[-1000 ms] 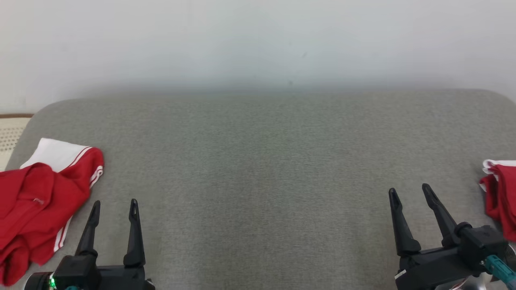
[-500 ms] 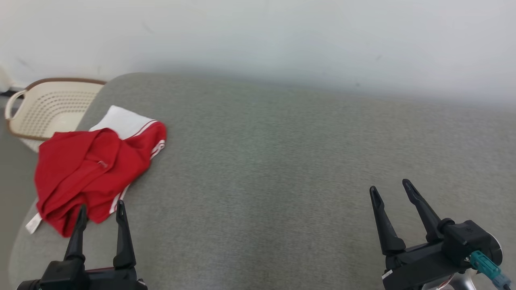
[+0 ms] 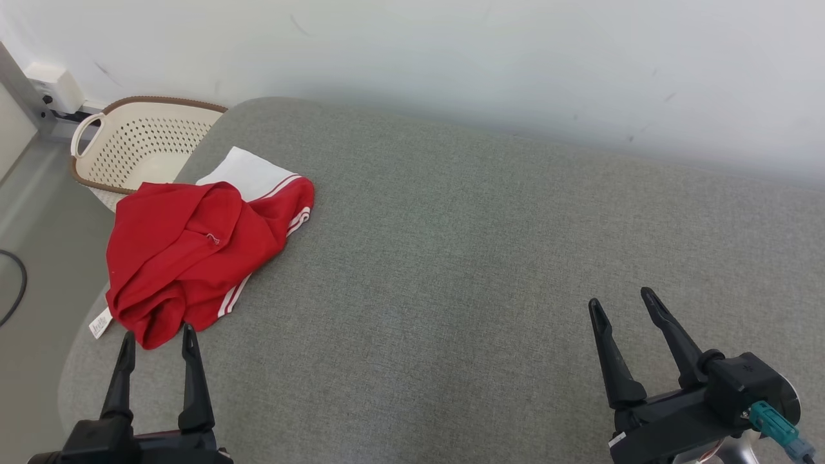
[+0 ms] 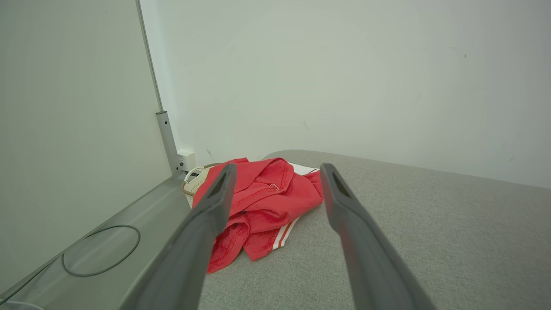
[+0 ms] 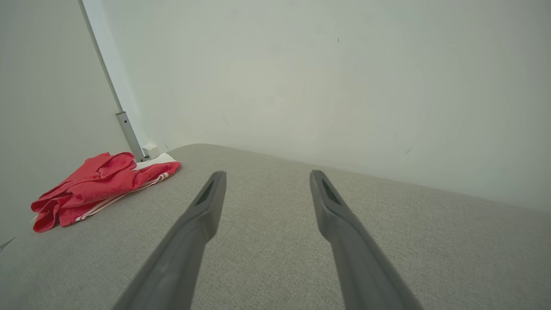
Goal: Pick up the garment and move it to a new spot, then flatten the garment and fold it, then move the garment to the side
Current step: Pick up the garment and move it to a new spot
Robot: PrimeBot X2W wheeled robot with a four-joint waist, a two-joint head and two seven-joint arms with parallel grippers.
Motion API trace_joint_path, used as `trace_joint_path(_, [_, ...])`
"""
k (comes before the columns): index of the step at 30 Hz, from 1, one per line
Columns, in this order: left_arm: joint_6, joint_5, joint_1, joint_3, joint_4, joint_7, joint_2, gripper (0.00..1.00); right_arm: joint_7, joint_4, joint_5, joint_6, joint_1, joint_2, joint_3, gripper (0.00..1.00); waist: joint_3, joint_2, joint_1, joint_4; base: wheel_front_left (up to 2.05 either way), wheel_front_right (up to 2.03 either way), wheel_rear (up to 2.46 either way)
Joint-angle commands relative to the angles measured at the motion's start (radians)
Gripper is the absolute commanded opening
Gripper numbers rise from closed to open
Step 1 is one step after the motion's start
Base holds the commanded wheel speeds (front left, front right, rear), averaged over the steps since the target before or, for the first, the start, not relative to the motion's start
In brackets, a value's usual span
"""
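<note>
A crumpled red garment (image 3: pixel 193 251) with white stripes and a white part lies in a heap near the left edge of the grey padded table (image 3: pixel 451 258). My left gripper (image 3: pixel 156 335) is open, its fingertips just short of the heap's near edge, nothing between them. The left wrist view shows the garment (image 4: pixel 267 198) ahead between its open fingers (image 4: pixel 215 206). At the lower right my right gripper (image 3: pixel 619 303) stands open over bare table, far from the garment. The right wrist view has the garment (image 5: pixel 99 185) at far left.
A cream perforated laundry basket (image 3: pixel 138 142) with a brown rim stands on the floor beyond the table's left corner. A white wall (image 3: pixel 451 58) runs behind the table. A dark cable (image 3: pixel 13 290) lies on the grey floor at left. The table's middle and right are bare.
The head camera has turned left, so the garment and basket now sit further into the picture. A second red heap at the right edge has left the frame. Both grippers stay open.
</note>
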Motion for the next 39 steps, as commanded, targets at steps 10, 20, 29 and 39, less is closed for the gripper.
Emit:
trace_joint_path(10, [0.013,0.003,-0.073,0.047,-0.044,-0.008,0.009,1.0,0.008,-0.016,0.012,-0.001,-0.009,-0.007,-0.006,1.0,0.027,0.0,0.0,-0.008,0.0,0.0,0.0])
trace_joint_path(20, [-0.03,-0.077,-0.355,0.161,0.128,0.034,0.075,1.0,0.039,-0.064,0.023,-0.001,-0.048,-0.059,-0.002,1.0,0.131,0.0,0.0,-0.048,0.0,0.0,0.0])
trace_joint_path(29, [-0.134,-0.17,-0.537,0.162,0.494,0.132,0.099,1.0,0.064,-0.105,0.037,-0.001,-0.093,-0.115,0.005,1.0,0.24,0.0,0.0,-0.092,0.0,0.0,0.0])
trace_joint_path(39, [-0.201,-0.277,-0.618,0.206,0.898,0.139,0.065,1.0,0.076,-0.13,0.056,-0.001,-0.131,-0.163,0.003,1.0,0.344,0.0,0.0,-0.124,0.0,0.0,0.0])
